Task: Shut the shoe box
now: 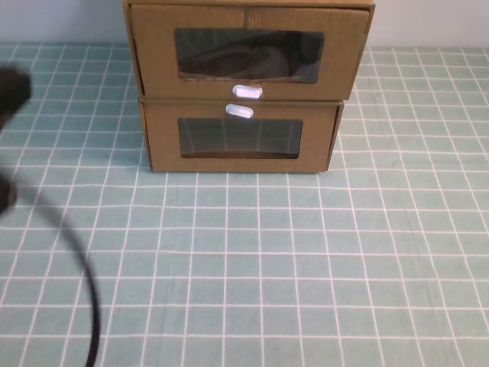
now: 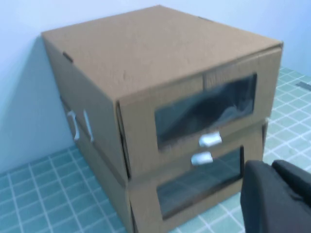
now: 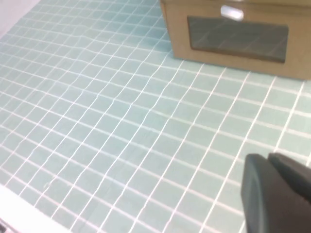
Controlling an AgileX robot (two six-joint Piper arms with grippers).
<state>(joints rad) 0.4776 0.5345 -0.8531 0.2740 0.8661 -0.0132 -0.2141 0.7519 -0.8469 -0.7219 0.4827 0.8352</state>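
Observation:
The shoe box point(image 1: 248, 53) is the upper of two stacked brown cardboard drawer boxes, with a wide clear window and a white pull tab point(image 1: 247, 92) below it. Its drawer front stands slightly forward of the box beneath. It also shows in the left wrist view point(image 2: 194, 97), with something dark behind the window. My left gripper point(image 2: 272, 170) is shut and empty, held off the table in front of the boxes toward their left. My right gripper point(image 3: 269, 158) is shut and empty, above the tiled table well in front of the boxes.
The lower box point(image 1: 241, 138) has a smaller window and its tab point(image 1: 239, 111) above it; it shows in the right wrist view point(image 3: 238, 36). A blurred dark part of my left arm point(image 1: 11, 88) and its cable point(image 1: 84, 283) cross the left edge. The green tiled table point(image 1: 267, 260) spreads in front.

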